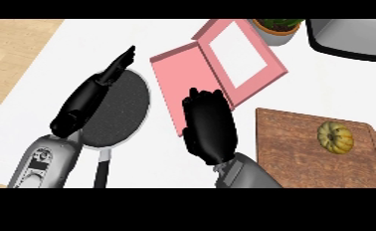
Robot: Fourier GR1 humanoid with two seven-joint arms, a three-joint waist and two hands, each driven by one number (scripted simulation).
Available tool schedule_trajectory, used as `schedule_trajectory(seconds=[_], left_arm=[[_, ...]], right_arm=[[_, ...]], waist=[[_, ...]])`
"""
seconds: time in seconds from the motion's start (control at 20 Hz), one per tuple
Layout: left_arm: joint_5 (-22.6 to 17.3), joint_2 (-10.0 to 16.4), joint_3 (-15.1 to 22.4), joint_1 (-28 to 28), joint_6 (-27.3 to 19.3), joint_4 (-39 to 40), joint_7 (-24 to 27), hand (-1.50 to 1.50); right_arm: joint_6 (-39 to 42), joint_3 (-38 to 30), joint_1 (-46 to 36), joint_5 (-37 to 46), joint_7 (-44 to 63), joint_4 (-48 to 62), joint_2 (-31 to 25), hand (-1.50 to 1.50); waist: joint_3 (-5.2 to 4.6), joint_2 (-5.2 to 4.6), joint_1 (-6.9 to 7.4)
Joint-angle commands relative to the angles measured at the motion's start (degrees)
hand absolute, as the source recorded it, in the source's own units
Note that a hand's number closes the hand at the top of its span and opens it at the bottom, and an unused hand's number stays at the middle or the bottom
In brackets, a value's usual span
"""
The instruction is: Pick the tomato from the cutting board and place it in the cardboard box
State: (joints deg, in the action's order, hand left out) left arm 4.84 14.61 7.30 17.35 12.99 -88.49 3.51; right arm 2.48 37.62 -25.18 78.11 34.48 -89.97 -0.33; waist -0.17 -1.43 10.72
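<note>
A yellowish, ribbed, round fruit (335,137) lies on the brown wooden cutting board (294,150) at the lower right; it looks more like a small squash than a tomato. An open pink box (192,75) with its lid folded back sits at the top centre. My right hand (210,128) hovers with fingers curled, back upward, over the box's near left corner, left of the board and apart from the fruit. My left hand (92,98) is open with fingers stretched up and right, above a dark frying pan (121,113). Neither hand holds anything.
The pan's black handle (103,170) points toward the lower edge. A potted plant (277,28) stands at the top beside the box, and a grey appliance (343,38) fills the top right corner. The counter's edge (22,51) runs along the left, with wooden floor beyond it.
</note>
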Motion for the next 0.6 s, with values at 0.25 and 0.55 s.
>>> schedule_trajectory(seconds=[0.25, 0.55], left_arm=[[0.31, -0.08, 0.31, 1.42, 0.58, 1.91, -0.36, 0.0], [0.77, -1.15, 0.14, 2.38, -0.55, 2.99, 0.32, 0.0]], right_arm=[[-6.94, -5.37, -17.3, -3.37, 25.59, 3.78, 0.33, 1.5], [-8.75, -9.19, -30.48, -6.36, 37.32, 12.18, 0.32, 1.5]], waist=[[-0.05, 0.31, 0.04], [-0.14, 0.12, -0.59]])
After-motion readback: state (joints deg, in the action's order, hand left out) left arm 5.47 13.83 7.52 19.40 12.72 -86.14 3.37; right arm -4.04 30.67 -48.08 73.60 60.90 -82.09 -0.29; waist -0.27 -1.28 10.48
